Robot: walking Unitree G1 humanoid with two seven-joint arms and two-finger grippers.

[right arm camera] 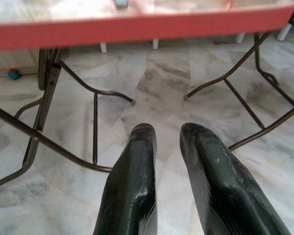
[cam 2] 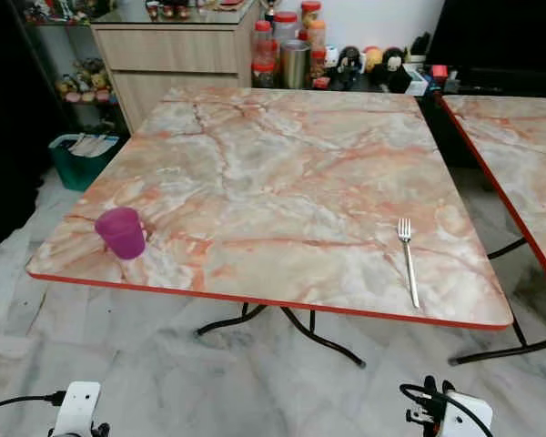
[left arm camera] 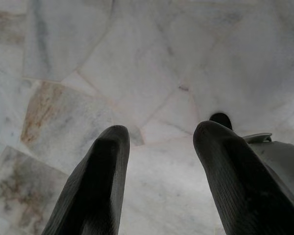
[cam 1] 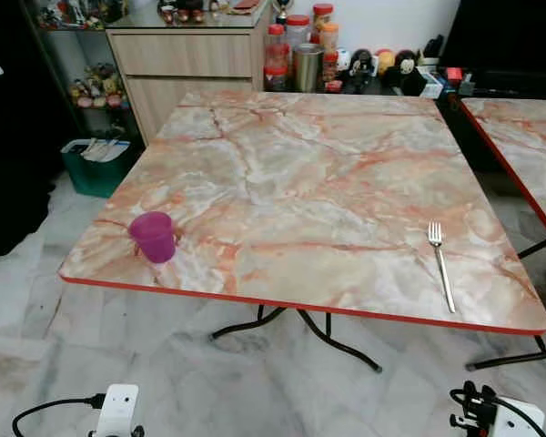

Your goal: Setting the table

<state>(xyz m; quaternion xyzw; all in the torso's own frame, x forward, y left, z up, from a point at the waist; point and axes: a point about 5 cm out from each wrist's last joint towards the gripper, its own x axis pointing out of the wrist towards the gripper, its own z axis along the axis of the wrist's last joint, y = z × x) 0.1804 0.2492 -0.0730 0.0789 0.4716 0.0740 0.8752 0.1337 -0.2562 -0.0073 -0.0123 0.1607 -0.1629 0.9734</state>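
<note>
Nearest to us, both arms hang low over the pale marble floor [left arm camera: 152, 63]: our left gripper [left arm camera: 159, 147] points at a slant down at the tiles with its two black fingers spread fairly wide and nothing between them, and our right gripper [right arm camera: 166, 142] hangs with its fingers a narrow gap apart, also empty, aimed under the table's red edge. Further on, on the tabletop [cam 1: 328, 173], the fork [cam 1: 440, 264] lies flat near the front right corner, tines pointing toward the far edge, handle end close to the front edge. We judge it stiff, light and slick, lying too flush on the smooth marble-print surface for an easy pinch; taking it across the narrow handle, or sliding it out over the front edge first, looks the safer hold. The purple cup [cam 1: 153, 236] stands upright near the front left corner, well apart from the fork; it looks like light plastic that could tip or skid, so we would close on its wall about mid-height. Beyond the far edge stand a wooden cabinet [cam 1: 182, 68] and a row of jars [cam 1: 296, 45]. The head views give us the tabletop and both items; the right wrist view instead gives us the dark metal table legs [right arm camera: 54, 93] beneath it.
</note>
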